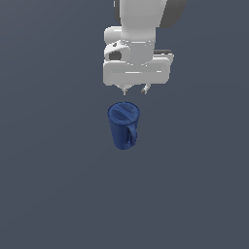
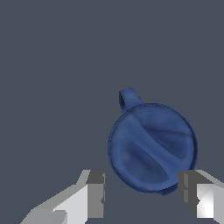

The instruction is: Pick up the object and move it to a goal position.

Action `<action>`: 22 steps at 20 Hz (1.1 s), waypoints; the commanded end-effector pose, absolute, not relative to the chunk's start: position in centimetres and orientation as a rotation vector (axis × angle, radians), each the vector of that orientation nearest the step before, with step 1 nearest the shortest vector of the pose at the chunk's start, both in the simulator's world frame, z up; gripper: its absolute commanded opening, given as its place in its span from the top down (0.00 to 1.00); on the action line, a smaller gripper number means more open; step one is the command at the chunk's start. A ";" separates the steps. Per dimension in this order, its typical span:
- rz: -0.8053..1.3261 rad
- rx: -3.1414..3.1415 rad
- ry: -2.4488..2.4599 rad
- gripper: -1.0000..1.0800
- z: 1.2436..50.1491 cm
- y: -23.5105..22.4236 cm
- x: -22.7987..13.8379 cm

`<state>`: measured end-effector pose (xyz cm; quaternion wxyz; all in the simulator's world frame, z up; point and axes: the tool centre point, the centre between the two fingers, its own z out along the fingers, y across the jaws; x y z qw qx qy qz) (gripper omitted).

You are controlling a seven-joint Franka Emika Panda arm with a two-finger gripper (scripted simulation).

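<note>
The object is a dark blue tapered pitcher (image 1: 123, 124) standing upright on the grey floor, its handle toward the camera in the exterior view. My gripper (image 1: 134, 90) hangs just above and behind its round ridged top, open and not touching it. In the wrist view I look straight down on the pitcher's ridged top (image 2: 151, 146), with the handle sticking out at one side. My two fingers (image 2: 96, 194) stand wide apart with the pitcher's rim partly between them, and nothing is held.
A plain dark grey floor (image 1: 53, 185) surrounds the pitcher in both views. No other objects or any goal marker show.
</note>
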<state>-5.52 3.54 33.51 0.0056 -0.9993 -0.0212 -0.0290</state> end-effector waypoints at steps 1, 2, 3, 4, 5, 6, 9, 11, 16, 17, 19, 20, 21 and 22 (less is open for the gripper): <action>-0.081 -3.129 -0.073 0.38 33.4 3.5 -5.4; -0.074 -3.130 -0.079 0.38 33.3 3.5 -5.3; -0.066 -3.131 -0.085 0.38 33.3 3.5 -5.2; -0.056 -3.132 -0.093 0.38 33.1 3.5 -5.1; -0.045 -3.132 -0.102 0.38 33.0 3.5 -5.0; -0.032 -3.133 -0.112 0.38 32.9 3.4 -4.8; 0.016 -3.136 -0.148 0.38 32.4 3.4 -4.3; 0.055 -3.138 -0.178 0.38 32.0 3.3 -3.8; 0.178 -3.138 -0.272 0.38 30.6 3.2 -2.5; 0.206 -3.137 -0.293 0.38 30.3 3.2 -2.2; 0.263 -3.133 -0.336 0.38 29.6 3.1 -1.6; 0.291 -3.131 -0.358 0.38 29.2 3.1 -1.4; 0.319 -3.128 -0.379 0.38 28.9 3.1 -1.1; 0.346 -3.126 -0.400 0.38 28.5 3.1 -0.8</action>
